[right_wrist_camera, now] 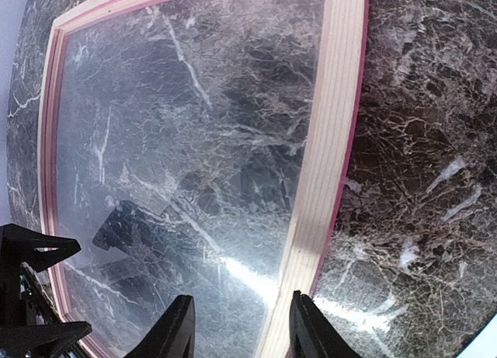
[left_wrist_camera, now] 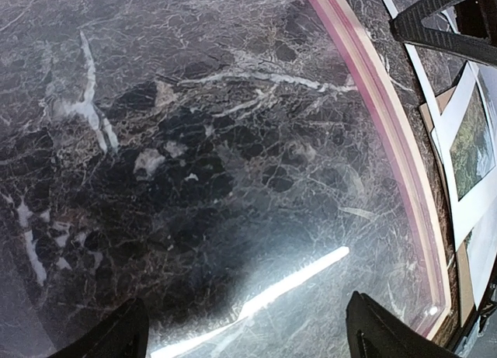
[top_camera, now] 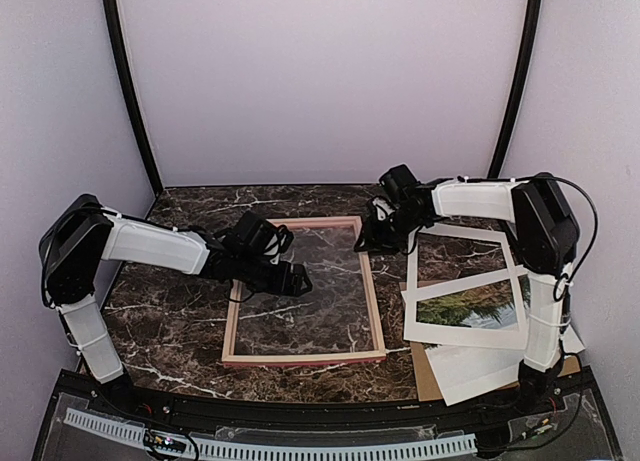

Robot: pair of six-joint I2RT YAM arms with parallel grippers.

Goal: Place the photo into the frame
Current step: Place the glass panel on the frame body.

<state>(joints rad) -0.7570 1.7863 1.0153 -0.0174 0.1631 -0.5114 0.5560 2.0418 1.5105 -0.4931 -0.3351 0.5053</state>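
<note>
The frame lies flat mid-table with its pale wood back up and pink edges showing, and a glass pane inside it. My left gripper hovers over the middle of the pane, open, with nothing between its fingers. My right gripper is at the frame's far right corner, partly open. Its fingers stand astride the right rail, one over the glass and one at the rail's outer edge, with a gap left. The photo, a landscape print with a white margin, lies to the right of the frame.
A white mat board with a window lies partly on top of the photo. Another white sheet and a brown backing board lie at the near right. Bare marble tabletop shows left of the frame. The enclosure walls stand close on both sides.
</note>
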